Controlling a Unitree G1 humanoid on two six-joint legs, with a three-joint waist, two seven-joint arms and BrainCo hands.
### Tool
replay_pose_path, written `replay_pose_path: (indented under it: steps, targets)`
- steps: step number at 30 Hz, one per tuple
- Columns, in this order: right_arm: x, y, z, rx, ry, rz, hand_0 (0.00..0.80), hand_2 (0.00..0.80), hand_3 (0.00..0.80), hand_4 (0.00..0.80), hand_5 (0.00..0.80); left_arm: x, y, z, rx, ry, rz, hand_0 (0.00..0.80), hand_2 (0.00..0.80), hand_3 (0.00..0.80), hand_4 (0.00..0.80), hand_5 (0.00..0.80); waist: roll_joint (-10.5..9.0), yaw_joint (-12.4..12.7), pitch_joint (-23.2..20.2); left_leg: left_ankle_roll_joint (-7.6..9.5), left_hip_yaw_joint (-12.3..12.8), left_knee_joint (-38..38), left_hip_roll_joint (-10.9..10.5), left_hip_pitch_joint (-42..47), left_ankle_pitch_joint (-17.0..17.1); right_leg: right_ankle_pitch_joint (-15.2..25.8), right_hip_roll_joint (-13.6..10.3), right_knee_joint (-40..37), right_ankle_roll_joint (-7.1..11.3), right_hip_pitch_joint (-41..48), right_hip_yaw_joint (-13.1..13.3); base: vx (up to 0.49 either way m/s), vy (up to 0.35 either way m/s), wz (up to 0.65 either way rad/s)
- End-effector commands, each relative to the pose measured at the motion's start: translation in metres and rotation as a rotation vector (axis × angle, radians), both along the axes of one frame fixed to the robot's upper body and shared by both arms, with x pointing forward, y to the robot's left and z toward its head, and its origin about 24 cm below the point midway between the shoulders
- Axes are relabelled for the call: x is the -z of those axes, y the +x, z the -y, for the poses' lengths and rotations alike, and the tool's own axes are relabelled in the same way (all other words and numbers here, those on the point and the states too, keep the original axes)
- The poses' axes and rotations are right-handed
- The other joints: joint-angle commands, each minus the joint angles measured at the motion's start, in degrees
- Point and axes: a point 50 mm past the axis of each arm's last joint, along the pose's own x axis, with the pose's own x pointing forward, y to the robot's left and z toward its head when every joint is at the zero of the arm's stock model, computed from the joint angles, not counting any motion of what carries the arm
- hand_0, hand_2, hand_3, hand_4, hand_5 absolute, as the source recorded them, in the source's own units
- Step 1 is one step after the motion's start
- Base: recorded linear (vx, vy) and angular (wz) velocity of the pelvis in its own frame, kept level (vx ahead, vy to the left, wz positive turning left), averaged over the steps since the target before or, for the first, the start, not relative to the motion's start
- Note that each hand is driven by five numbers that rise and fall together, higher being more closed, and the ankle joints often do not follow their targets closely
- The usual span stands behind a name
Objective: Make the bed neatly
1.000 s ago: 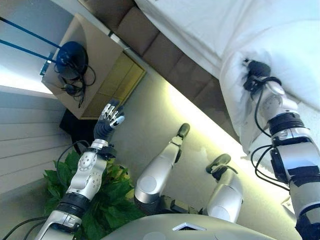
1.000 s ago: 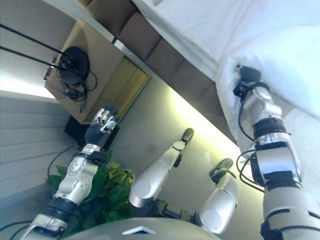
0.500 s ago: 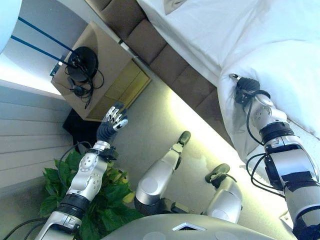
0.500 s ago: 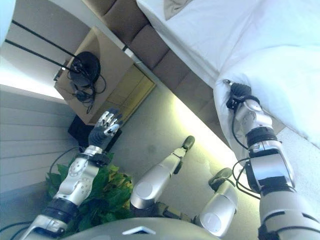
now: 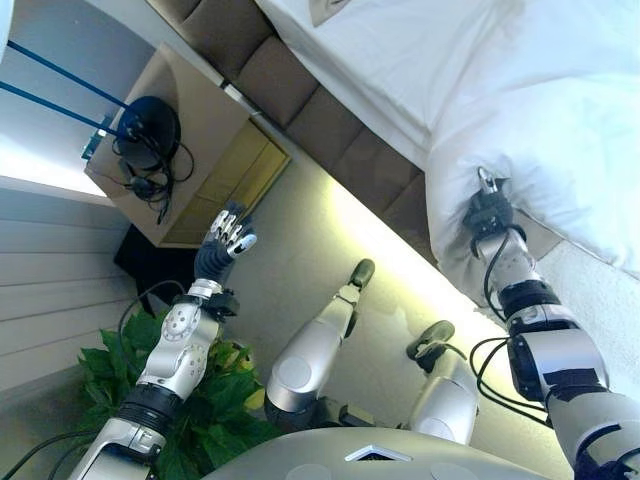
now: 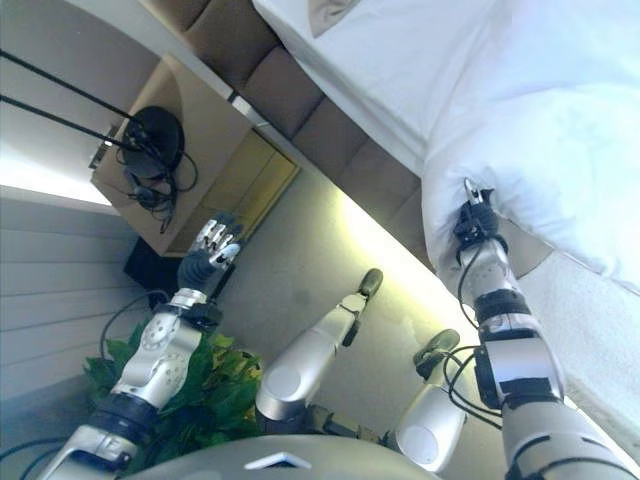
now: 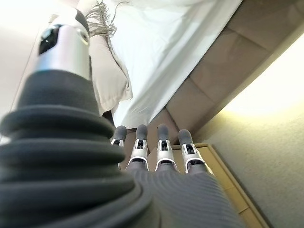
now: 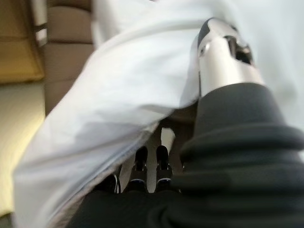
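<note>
While its fingers reach under the white duvet (image 5: pixel 540 130), the right hand (image 5: pixel 487 212) is open at its edge.

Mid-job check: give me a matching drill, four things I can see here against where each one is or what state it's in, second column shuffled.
Column one:
1. left hand
2. right hand
3. headphones
4. green plant

Column two:
A. on the nightstand
B. fingers straight, holding nothing
C. on the floor beside the left arm
D. fingers tucked under the white duvet

Pairs: 1-B, 2-D, 3-A, 4-C
</note>
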Motion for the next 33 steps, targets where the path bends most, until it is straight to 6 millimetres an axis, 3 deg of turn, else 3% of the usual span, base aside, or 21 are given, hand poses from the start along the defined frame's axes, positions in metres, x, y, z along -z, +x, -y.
replay_pose_path:
  steps: [1,9,11,12,17,18,20,24,33]
  targets:
    - [-0.018,-0.009,0.038,0.194,0.091,0.184,0.000,0.000,0.000,0.000,0.000,-0.015,0.005,-0.004,-0.044,0.003,0.109,0.000,0.000,0.000,0.000,0.000,-0.12,-0.61,2.93,0.16,2.23,5.45,-0.47,-2.38,-3.38,11.46,-3.53,-7.14,5.24,3.64,3.96,-0.044,0.022,-0.02]
    - [-0.006,-0.029,0.066,0.332,0.201,0.273,0.000,0.000,0.000,0.000,0.000,-0.016,0.005,-0.007,-0.067,-0.020,0.127,0.000,0.000,0.000,0.000,0.000,0.73,-1.90,4.43,0.18,3.25,6.62,-0.19,-4.64,-3.55,10.73,-3.07,-5.24,5.10,0.52,5.10,-0.039,0.022,-0.10]
    - [-0.004,-0.035,0.073,0.347,0.226,0.326,0.000,0.000,0.000,0.000,0.000,-0.016,0.003,-0.008,-0.066,-0.019,0.132,0.000,0.000,0.000,0.000,0.000,1.00,-2.04,4.94,0.30,3.67,6.21,-0.13,-5.27,-1.93,12.08,-3.00,-5.92,4.61,0.04,4.56,-0.072,0.019,-0.13]
    - [-0.004,-0.038,0.076,0.355,0.239,0.361,0.000,0.000,0.000,0.000,0.000,-0.016,0.002,-0.008,-0.068,-0.018,0.134,0.000,0.000,0.000,0.000,0.000,0.77,-2.22,4.84,0.02,3.50,6.23,-0.08,-4.73,-3.33,10.92,-2.83,-5.93,5.21,0.52,5.06,-0.015,-0.002,-0.17]
    - [-0.011,-0.049,0.095,0.417,0.307,0.526,0.000,0.000,0.000,0.000,0.000,-0.016,0.000,-0.018,-0.085,-0.018,0.138,0.000,0.000,0.000,0.000,0.000,0.95,-2.96,5.41,0.00,4.27,5.37,0.40,-5.34,-1.60,12.53,-2.73,-7.09,4.84,-0.13,4.58,-0.019,0.005,-0.08]
    - [-0.012,-0.050,0.098,0.421,0.305,0.532,0.000,0.000,0.000,0.000,0.000,-0.017,0.000,-0.019,-0.085,-0.019,0.138,0.000,0.000,0.000,0.000,0.000,0.82,-3.07,5.11,-0.25,4.06,5.31,0.45,-4.88,-2.85,11.42,-2.57,-7.02,5.47,0.17,5.18,-0.021,0.018,-0.07]
    - [-0.017,-0.053,0.106,0.421,0.288,0.532,0.000,0.000,0.000,0.000,0.000,-0.018,0.000,-0.019,-0.080,-0.013,0.141,0.000,0.000,0.000,0.000,0.000,1.28,-2.97,5.52,-0.03,4.30,5.13,0.46,-5.56,-1.40,12.63,-2.70,-7.08,5.03,-0.66,4.72,-0.013,0.007,-0.06]
    - [-0.036,-0.049,0.117,0.402,0.261,0.569,0.000,0.000,0.000,0.000,0.000,-0.016,-0.002,-0.020,-0.074,-0.003,0.132,0.000,0.000,0.000,0.000,0.000,1.23,-2.60,5.47,-0.36,3.85,5.14,0.41,-5.27,-2.63,11.48,-2.75,-6.63,5.64,-0.62,5.06,0.022,-0.011,0.00]
    - [-0.074,-0.033,0.124,0.365,0.318,0.649,0.000,0.000,0.000,0.000,0.000,-0.017,-0.004,-0.026,-0.063,0.018,0.146,0.000,0.000,0.000,0.000,0.000,1.03,-1.93,5.65,-0.72,3.71,2.85,0.85,-5.17,-1.31,12.44,-2.63,-8.06,5.99,-1.09,4.52,0.000,0.000,0.00]
